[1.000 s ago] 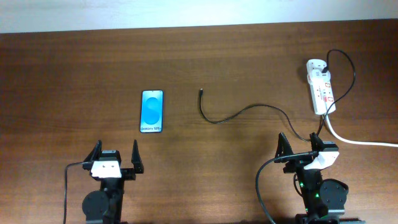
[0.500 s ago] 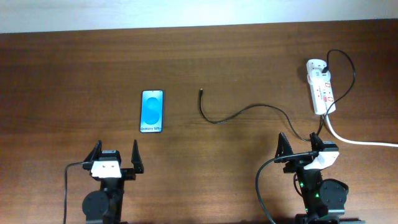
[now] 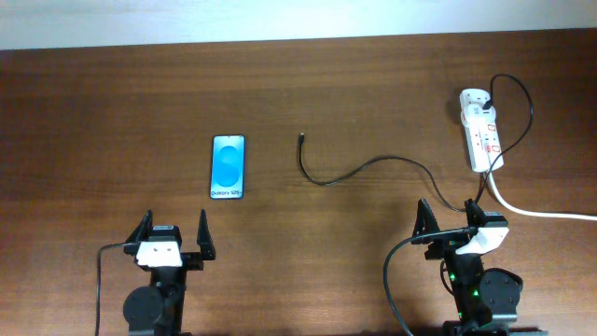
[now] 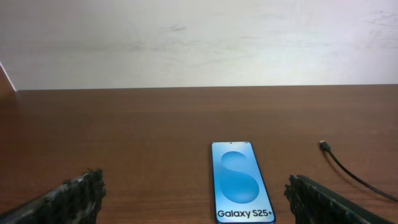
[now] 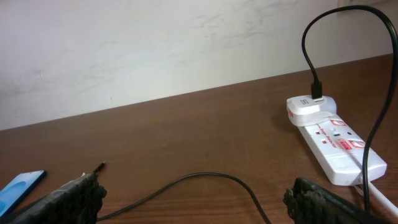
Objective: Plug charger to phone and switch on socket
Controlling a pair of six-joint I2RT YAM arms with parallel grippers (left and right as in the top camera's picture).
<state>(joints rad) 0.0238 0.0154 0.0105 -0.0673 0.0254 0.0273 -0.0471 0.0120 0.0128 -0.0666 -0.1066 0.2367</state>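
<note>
The phone [image 3: 229, 167] lies flat left of centre with its blue screen up; it also shows in the left wrist view [image 4: 240, 181] and at the right wrist view's left edge [image 5: 18, 187]. The charger cable [image 3: 364, 168] curves from its plug tip [image 3: 301, 138] to an adapter on the white socket strip [image 3: 481, 131]. The right wrist view shows the cable [image 5: 199, 180], tip [image 5: 99, 166] and socket [image 5: 329, 140]. My left gripper [image 3: 173, 236] is open and empty, short of the phone. My right gripper [image 3: 450, 217] is open and empty, near the cable.
A thick white cord [image 3: 532, 210] runs from the socket off the right edge. A pale wall [image 4: 199, 37] stands behind the table's far edge. Bare brown tabletop [image 3: 121, 103] lies around the phone.
</note>
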